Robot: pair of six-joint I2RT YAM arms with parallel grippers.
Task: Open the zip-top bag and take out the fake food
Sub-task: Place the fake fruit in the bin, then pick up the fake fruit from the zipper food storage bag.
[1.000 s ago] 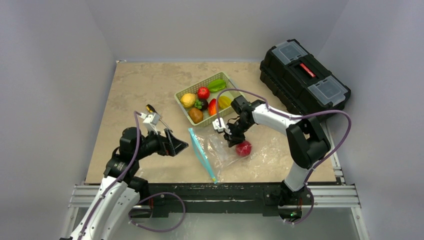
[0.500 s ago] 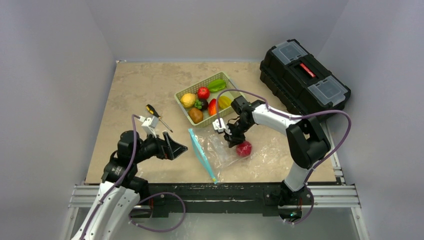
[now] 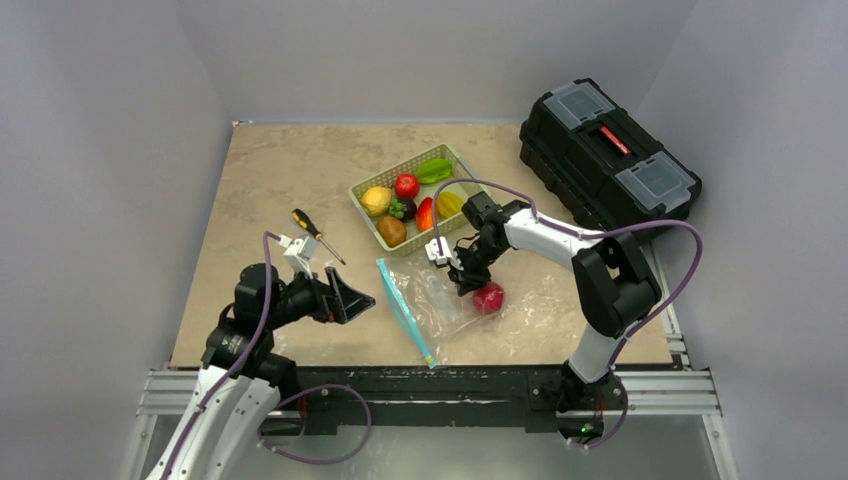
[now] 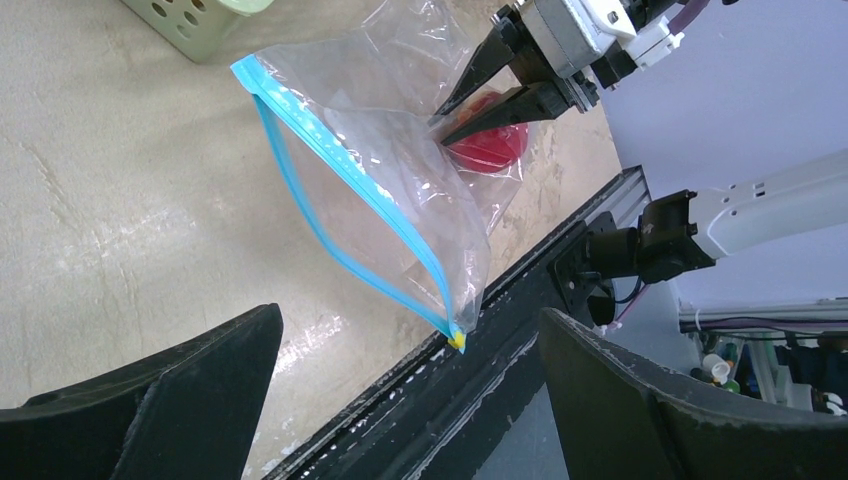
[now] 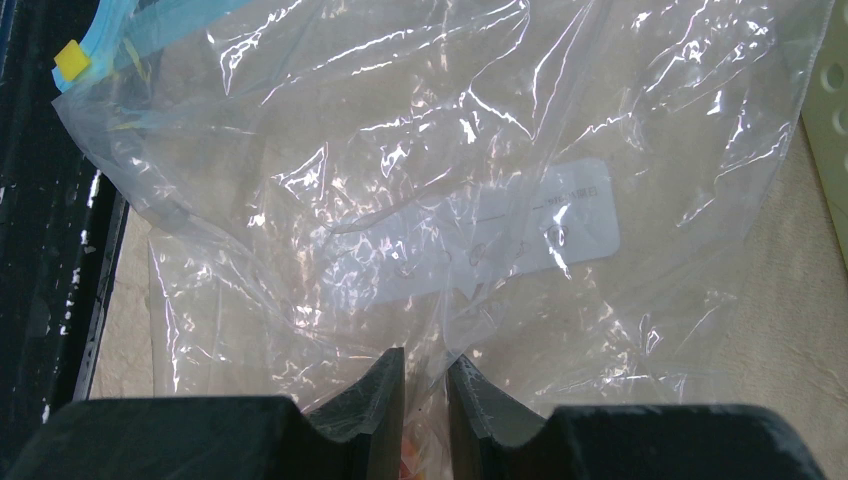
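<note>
Top external shows me the zip-top bag [image 3: 440, 300] lying flat on the table [image 3: 270, 180] near the front edge, at 6 o'clock from the green basket [image 3: 362, 190]. Its light-blue zipper strip [image 3: 405, 310] runs along the bag's 9 o'clock side. One red fake fruit [image 3: 488, 297] sits inside the bag toward 3 o'clock. The rest of the fake food [image 3: 406, 185] is in the basket.

My right gripper [image 3: 468, 280] is down on the bag just at 10 o'clock of the red fruit. On the right wrist camera the fingertips [image 5: 375, 385] stand almost together with clear film pinched between them, so I read it as gripping the bag's plastic.

My left gripper [image 3: 345, 298] hangs at 9 o'clock of the zipper, apart from it, jaws spread wide and holding nothing. From the left wrist view the two blue tracks gape apart mid-length and meet at a yellow slider [image 4: 457, 340].

A screwdriver [image 3: 312, 228] lies at 8 o'clock of the basket, and a black toolbox [image 3: 608, 155] at 2 o'clock.
</note>
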